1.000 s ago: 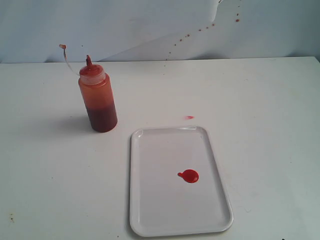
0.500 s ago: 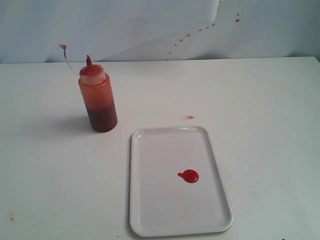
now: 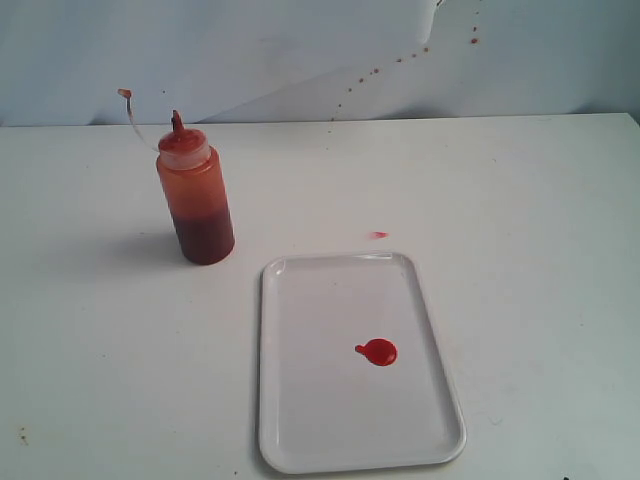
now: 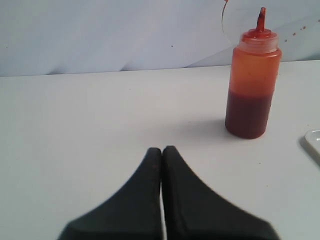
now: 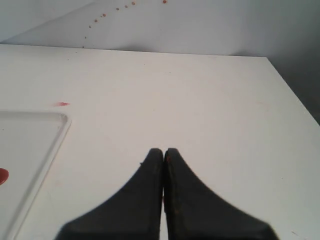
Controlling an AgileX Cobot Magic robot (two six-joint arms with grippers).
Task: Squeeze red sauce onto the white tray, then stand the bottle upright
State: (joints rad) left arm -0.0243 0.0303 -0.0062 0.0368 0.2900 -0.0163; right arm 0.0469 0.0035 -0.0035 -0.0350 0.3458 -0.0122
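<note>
**Bottle upright, sauce on the tray, both pincers pressed together**

Exterior view: you have the bottle (image 3: pixel 197 200) standing upright on the bench (image 3: pixel 520 200), left of and behind the tray (image 3: pixel 300 400), clear of its rim. Dark sauce fills its lower part. Its tip cap (image 3: pixel 125 93) sticks out on a thin tether beside the nozzle. A round blob of sauce (image 3: pixel 379 352) with a small tail lies on the tray, a little right of its middle. A faint smear (image 3: pixel 378 235) marks the bench just beyond the tray's far rim. Red specks dot the wall (image 3: pixel 400 58).

Left wrist view: your left pincer (image 4: pixel 161 150) is pressed together and pinches nothing. The bottle (image 4: pixel 251 85) stands well ahead of it, and one corner of the tray (image 4: pixel 314 140) just shows.

Right wrist view: your right pincer (image 5: pixel 163 151) is pressed together too, with nothing in it. The tray (image 5: pixel 35 130) lies near but apart from it, and you can see a sliver of the sauce (image 5: pixel 2 176) on the tray.
</note>
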